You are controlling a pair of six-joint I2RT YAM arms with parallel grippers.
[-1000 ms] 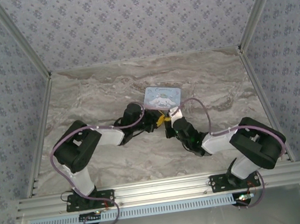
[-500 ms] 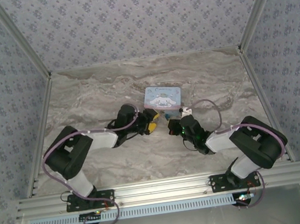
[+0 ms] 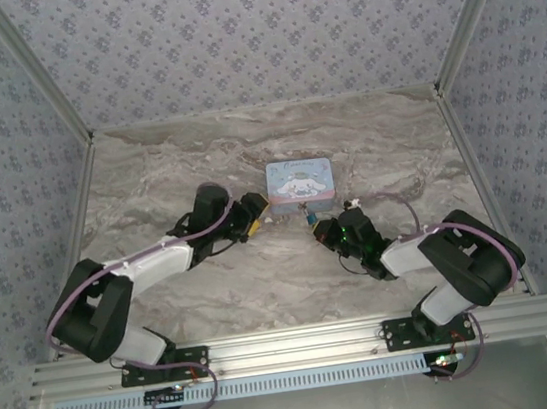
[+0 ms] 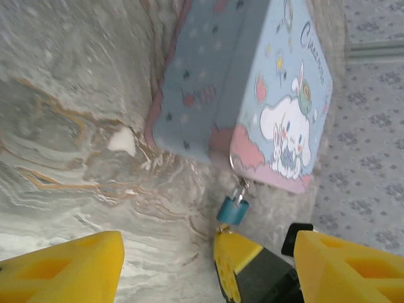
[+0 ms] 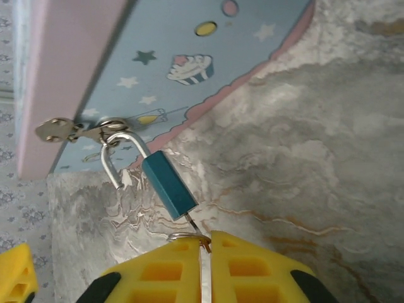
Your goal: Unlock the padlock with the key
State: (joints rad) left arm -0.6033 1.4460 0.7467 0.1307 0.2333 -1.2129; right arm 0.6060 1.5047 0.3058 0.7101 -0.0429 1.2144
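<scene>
Top view, tin box (image 3: 298, 179): lay flat on the marble table (image 3: 169, 178), cartoon lid facing up.
Top view, padlock (image 3: 308, 214): a teal speck at the middle of the box's near edge.
Top view, left gripper (image 3: 255, 217): sat just beside the box's near-left corner, apart from the padlock.
Top view, right gripper (image 3: 323, 226): sat just on the near side of the padlock, its tip right at it.
Left wrist, claw: the yellow fingers (image 4: 63, 271) were spread wide with nothing between them. The padlock hung from the box's hasp ahead of them.
Right wrist, claw: the fingers were pressed together, pinching the key (image 5: 196, 224).
Right wrist, key: its blade ran into the bottom of the teal body, and its ring touched the fingertips.
Right wrist, shackle (image 5: 120, 151): it was hooked through the hasp, with one end free beside the body.
</scene>
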